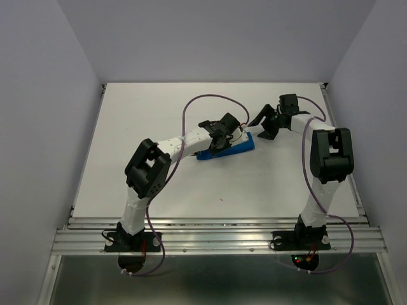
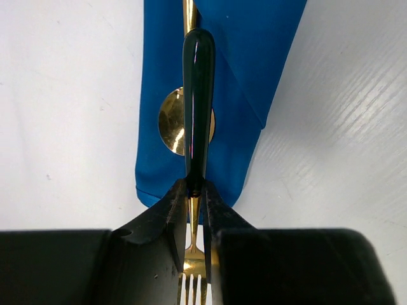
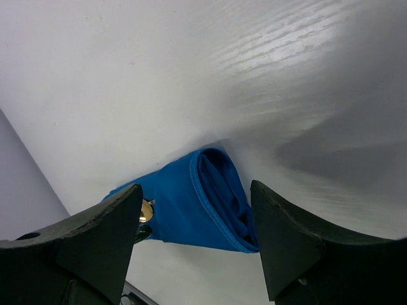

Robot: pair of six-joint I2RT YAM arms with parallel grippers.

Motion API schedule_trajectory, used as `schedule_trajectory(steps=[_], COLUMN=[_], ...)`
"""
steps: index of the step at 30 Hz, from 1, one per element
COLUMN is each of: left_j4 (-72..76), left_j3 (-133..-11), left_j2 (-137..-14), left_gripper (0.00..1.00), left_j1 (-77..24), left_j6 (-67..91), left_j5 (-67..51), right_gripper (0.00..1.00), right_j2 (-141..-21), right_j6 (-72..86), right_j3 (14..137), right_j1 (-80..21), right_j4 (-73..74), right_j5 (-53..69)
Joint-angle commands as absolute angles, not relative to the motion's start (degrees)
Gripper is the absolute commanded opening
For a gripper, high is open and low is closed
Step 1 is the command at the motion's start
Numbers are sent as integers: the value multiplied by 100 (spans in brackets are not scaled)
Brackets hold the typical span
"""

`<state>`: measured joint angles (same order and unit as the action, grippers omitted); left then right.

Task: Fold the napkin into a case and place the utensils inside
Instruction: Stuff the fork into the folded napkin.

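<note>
The fork (image 2: 198, 108) is pinched at its thin gold neck, between tines and dark green handle, by the left gripper (image 2: 196, 194), whose jaws are narrowed onto it. The handle is pointed out over the blue case (image 2: 254, 57), which lies near the middle of the table (image 1: 159, 108). The spoon (image 2: 170, 121) is seen against the cloth beneath. The right gripper (image 3: 196, 190) is spread wide and empty, just beside the case's rolled end. The fork is judged light, stiff and glossy, so it may pivot in so narrow a grip. The cloth is judged soft and easily dragged, and is best steadied at its folded edge.
</note>
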<state>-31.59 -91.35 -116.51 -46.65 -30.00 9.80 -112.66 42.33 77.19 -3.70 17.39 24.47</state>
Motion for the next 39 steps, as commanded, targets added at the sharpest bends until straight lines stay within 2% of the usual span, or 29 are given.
schedule_trajectory(steps=[1, 24, 33, 39], left_j4=[-3392, -3595, -2901, -3208], left_j3=[-9579, -10266, -9440, -9422], left_j2=[-11759, -11997, -11198, -11566], left_gripper=[0, 0, 0, 0], left_j1=[-4728, -4781, -4746, -4711], left_j6=[-3296, -3498, -3410, -3507], left_j5=[1099, 1257, 624, 1028], right_gripper=[74, 74, 74, 74], right_j2=[-11417, -11294, -10934, -10951], right_j6=[4377, 4474, 4403, 4438], right_j3=[8015, 7603, 7392, 7357], right_j1=[-325, -325, -325, -325], right_j4=[1468, 1274, 1125, 1125], right_j5=[2751, 2751, 2768, 2813])
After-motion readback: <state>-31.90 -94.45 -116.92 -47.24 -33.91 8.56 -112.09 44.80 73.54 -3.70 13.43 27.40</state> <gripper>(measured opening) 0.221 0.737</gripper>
